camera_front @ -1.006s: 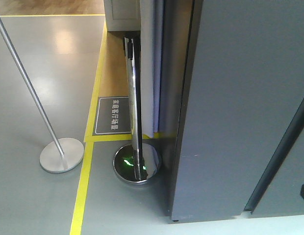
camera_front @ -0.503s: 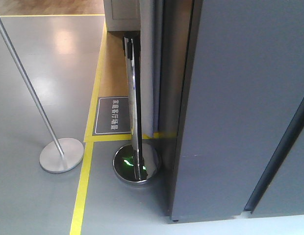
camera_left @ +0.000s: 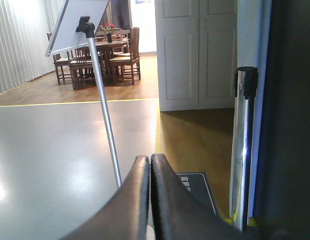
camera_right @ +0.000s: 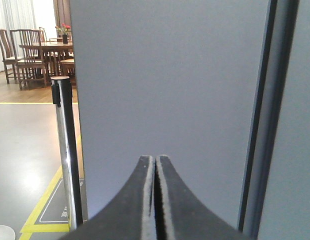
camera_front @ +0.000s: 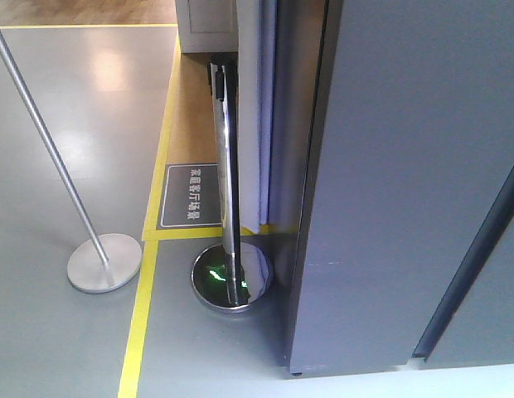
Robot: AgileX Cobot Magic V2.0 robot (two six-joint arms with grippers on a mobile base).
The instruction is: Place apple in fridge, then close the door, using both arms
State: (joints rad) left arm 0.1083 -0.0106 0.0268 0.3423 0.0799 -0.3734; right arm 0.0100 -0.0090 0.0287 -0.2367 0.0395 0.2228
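The door's [camera_front: 406, 166] smooth grey outer face fills the right of the front view and most of the right wrist view [camera_right: 170, 75]. A narrow white and blue strip of the fridge's lining [camera_front: 259, 108] shows left of the dark grey edge [camera_front: 294, 124], and also in the left wrist view [camera_left: 252, 50]. The apple is out of view. My left gripper [camera_left: 149, 157] is shut and empty, pointing along the floor beside the fridge. My right gripper [camera_right: 155, 157] is shut and empty, facing the grey door face. Neither arm shows in the front view.
A shiny metal pole [camera_front: 226, 166] on a round base [camera_front: 232, 278] stands close to the fridge's left side. A second pole [camera_front: 50, 157] with a flat base [camera_front: 104, 262] stands further left. Yellow floor lines [camera_front: 141, 315] and a dark floor sign [camera_front: 189, 196] lie nearby.
A dark shape at the right edge of the front view one second ago has left the view. The white strip beside the grey edge dimmed, then brightened again.
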